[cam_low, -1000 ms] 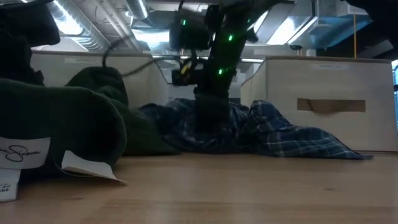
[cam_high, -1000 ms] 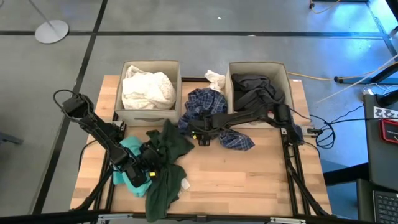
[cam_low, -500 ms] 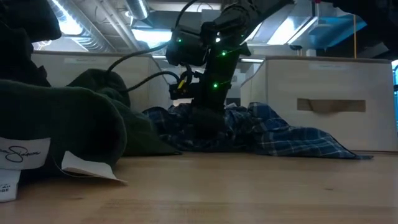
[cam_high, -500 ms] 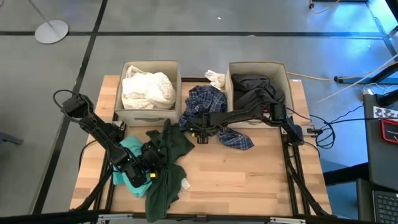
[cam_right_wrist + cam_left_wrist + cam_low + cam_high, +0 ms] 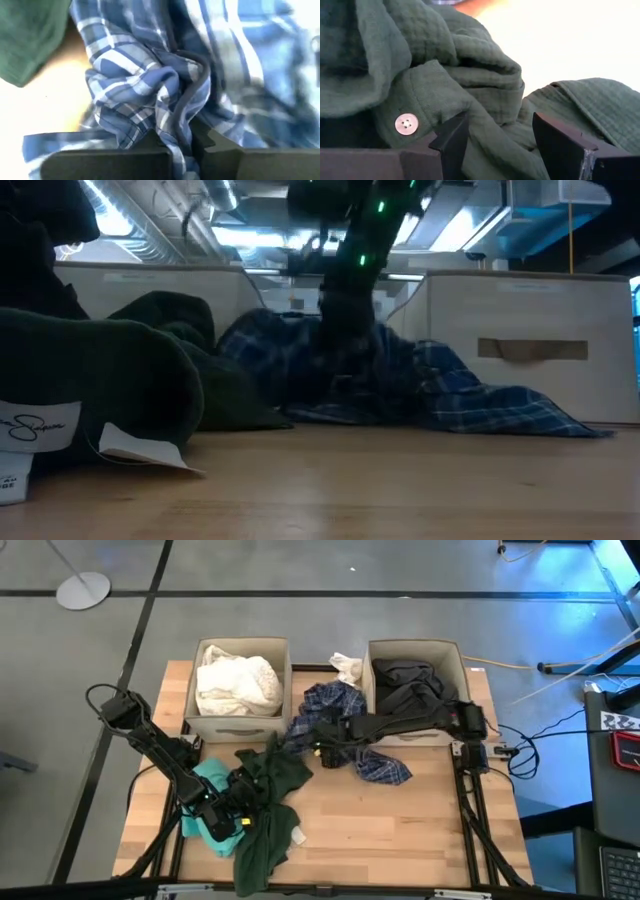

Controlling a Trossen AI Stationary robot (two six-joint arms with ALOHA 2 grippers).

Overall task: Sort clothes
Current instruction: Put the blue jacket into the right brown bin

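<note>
— Where's the right gripper (image 5: 322,745)?

— Between the two boxes, its fingers (image 5: 165,142) pinched on a fold of the blue plaid shirt (image 5: 335,720). The shirt's bunched up there, the rest trailing on the tabletop (image 5: 400,820) in front of the right box (image 5: 412,648), which has the dark grey garment (image 5: 410,685) in it.

— And the left gripper (image 5: 238,802)?

— Low at the near left, on the dark green garment (image 5: 268,795). Its fingers (image 5: 451,142) stand apart with green cloth bulging between them. The teal garment (image 5: 205,805) lies under that arm, and the white clothes (image 5: 237,683) fill the left box (image 5: 240,725)
</note>
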